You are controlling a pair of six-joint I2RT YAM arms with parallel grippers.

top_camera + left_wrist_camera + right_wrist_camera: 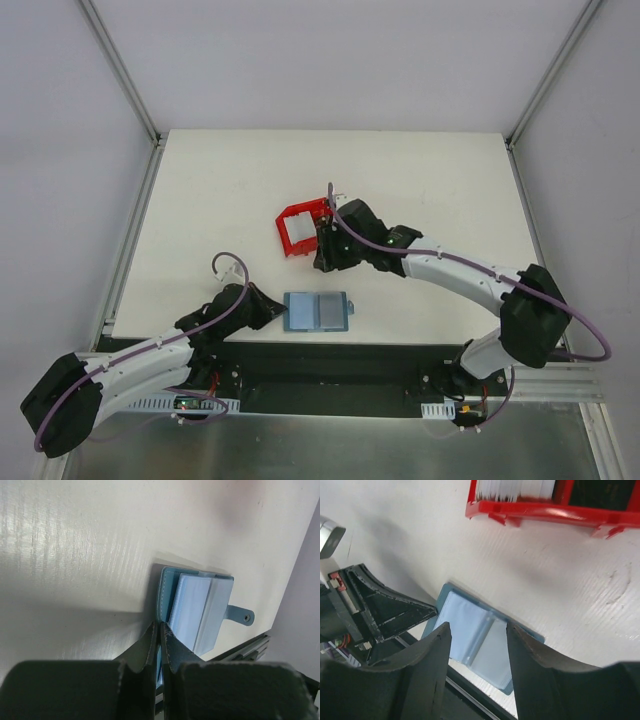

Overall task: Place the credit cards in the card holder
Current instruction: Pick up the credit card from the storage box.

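Observation, top view: card holder [317,311] lies spread open, pockets up, at the 6 o'clock edge of the table [420,180]. Its long axis runs 9 to 3 o'clock, the spine 12 to 6, and the snap tab [350,306] points to 3 o'clock.

My left claw [268,308] sits at the holder's 9 o'clock edge. Its fingers are pressed together, and a blue sliver shows between them in my left wrist view, so I judge that I am pinching the cover there. Reason: it anchors the holder open and stops it sliding when a card is pushed in.

My right claw [477,630] is about half parted and has hold of nothing. It hangs beside the red bin [310,212], at 12 o'clock from the holder. The credit cards [297,230] stand on edge in that bin, pale ones only visible. No card is in the pockets yet.
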